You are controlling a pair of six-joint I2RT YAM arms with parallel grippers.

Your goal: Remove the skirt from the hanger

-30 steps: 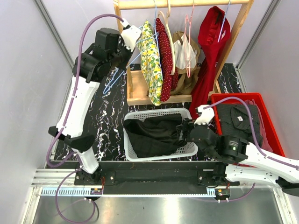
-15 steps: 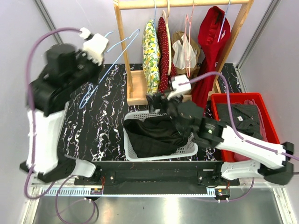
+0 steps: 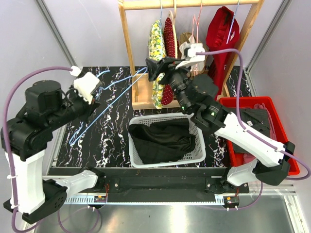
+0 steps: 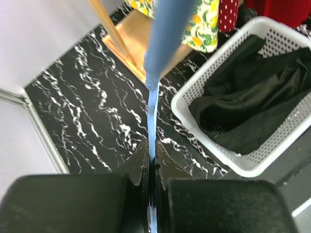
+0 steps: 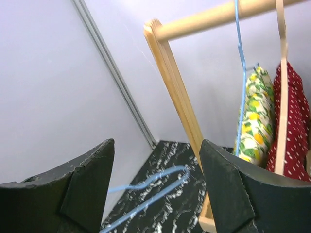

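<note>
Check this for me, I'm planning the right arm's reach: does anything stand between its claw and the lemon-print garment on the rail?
Nothing visible does. The open right claw is up at the rail near the lemon-print garment. The rack's wooden post stands left of the garment in the wrist view, not between them.

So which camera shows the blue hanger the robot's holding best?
Top external: the whole blue hanger shows, pinched in the left gripper. Left wrist shows only a blurry strip; right wrist shows only part of it.

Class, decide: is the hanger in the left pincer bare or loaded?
Bare: the hanger in the left pincer shows only blue wire, no cloth.
</note>
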